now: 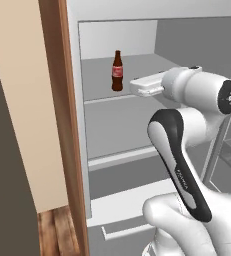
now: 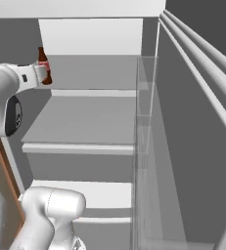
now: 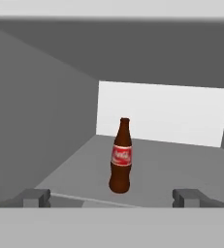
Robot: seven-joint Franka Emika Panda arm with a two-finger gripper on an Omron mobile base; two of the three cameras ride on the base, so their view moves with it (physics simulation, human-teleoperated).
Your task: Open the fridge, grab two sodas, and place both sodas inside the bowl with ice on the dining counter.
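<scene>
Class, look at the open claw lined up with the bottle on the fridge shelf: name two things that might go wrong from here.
1. The bottle is tall, narrow and upright; if one finger of the open claw bumps it on the approach, it may topple on the shelf.
2. The arm reaches into the fridge beside the left wall, so a swing on the way out could strike it.

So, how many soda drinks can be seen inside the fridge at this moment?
1. A dark-brown bottle with a red label stands upright on the upper shelf of the open fridge. A second soda may be hidden.
</scene>
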